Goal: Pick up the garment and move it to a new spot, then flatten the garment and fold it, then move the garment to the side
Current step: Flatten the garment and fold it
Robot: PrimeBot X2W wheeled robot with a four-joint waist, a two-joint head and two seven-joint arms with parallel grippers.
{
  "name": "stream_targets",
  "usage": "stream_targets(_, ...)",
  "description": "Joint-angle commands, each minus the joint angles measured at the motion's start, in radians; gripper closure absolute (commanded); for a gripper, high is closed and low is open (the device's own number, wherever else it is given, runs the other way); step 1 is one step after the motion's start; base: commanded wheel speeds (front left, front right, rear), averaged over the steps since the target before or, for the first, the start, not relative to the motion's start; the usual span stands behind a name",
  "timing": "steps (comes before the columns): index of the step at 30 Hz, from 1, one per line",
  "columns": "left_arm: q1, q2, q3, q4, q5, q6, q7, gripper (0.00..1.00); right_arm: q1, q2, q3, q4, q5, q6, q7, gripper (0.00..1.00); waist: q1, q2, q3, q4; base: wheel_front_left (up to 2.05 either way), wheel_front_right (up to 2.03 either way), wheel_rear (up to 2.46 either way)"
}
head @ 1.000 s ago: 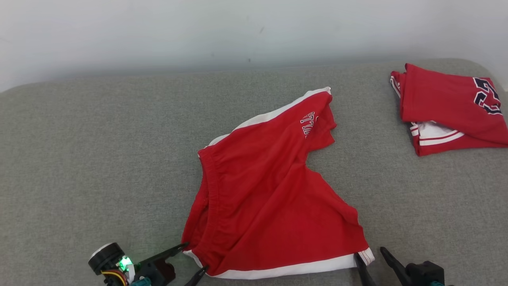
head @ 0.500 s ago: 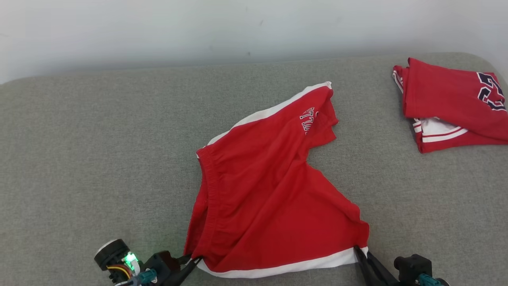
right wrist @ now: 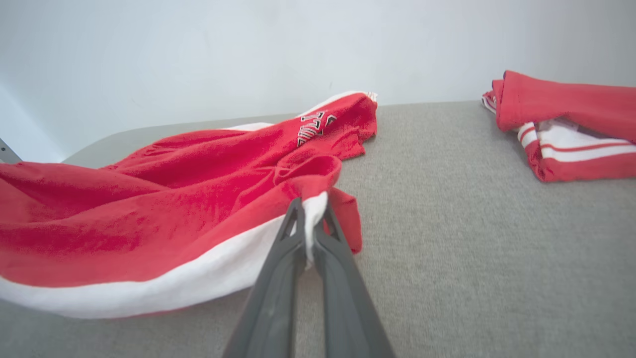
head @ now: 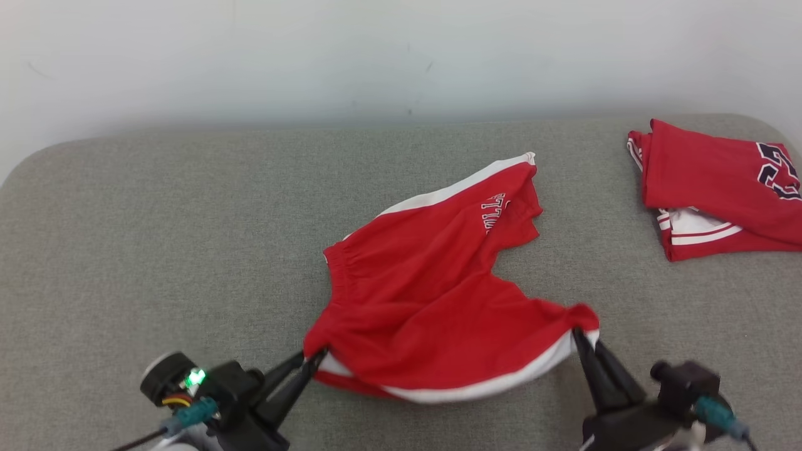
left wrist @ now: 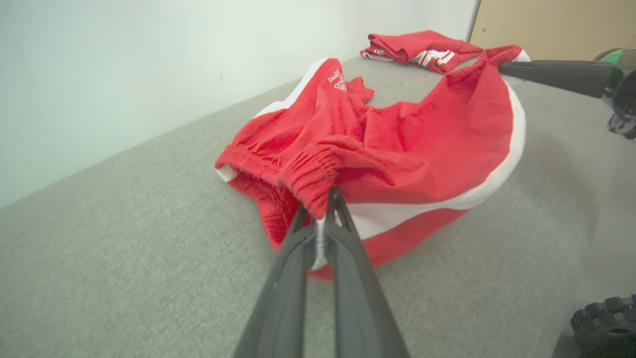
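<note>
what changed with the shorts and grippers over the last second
The left gripper and right gripper, open at the near corners of the red shorts a second ago, have each shut on a corner and lifted the near edge off the grey cushion, so it sags between them. The shorts' far leg still lies on the cushion and the folded red jersey has not moved; only the camera shifted.

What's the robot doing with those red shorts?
The robot holds the red shorts by two corners: its left gripper pinches the waistband, its right gripper the white-trimmed leg hem. The near edge is raised off the grey fabric surface; the far leg lies on it. A folded red jersey sits aside.
</note>
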Motion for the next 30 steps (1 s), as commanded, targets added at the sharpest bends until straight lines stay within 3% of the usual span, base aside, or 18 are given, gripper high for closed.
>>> stream_targets(1,0.004,0.003,0.034,-0.029,-0.005,0.002,-0.003,1.0,-0.031,-0.016,-0.002,-0.026,0.024,-0.003,0.018,1.0,0.0001,0.0,-0.004,-0.002,0.0,0.0,0.0)
stream_targets(8,-0.108,-0.006,0.151,-0.083,-0.055,-0.001,-0.003,1.0,-0.191,-0.044,-0.024,-0.081,0.111,-0.003,0.104,1.0,0.0001,0.0,0.032,-0.001,0.0,0.0,0.0)
stream_targets(14,-0.375,-0.004,0.194,-0.069,-0.162,-0.002,0.027,1.0,-0.497,-0.021,-0.065,-0.051,0.186,-0.003,0.208,1.0,0.0001,0.0,0.155,-0.001,0.0,0.0,0.0)
stream_targets(22,-0.848,-0.001,0.204,0.014,-0.292,-0.002,0.115,1.0,-1.062,0.014,-0.142,0.096,0.176,-0.003,0.329,1.0,0.0001,0.0,0.404,-0.002,0.0,0.0,0.0)
stream_targets(30,-1.217,-0.024,0.166,0.163,-0.388,-0.002,0.149,1.0,-1.522,0.084,-0.245,0.364,0.121,-0.003,0.338,1.0,0.0001,0.0,0.548,-0.013,0.0,0.0,0.0)
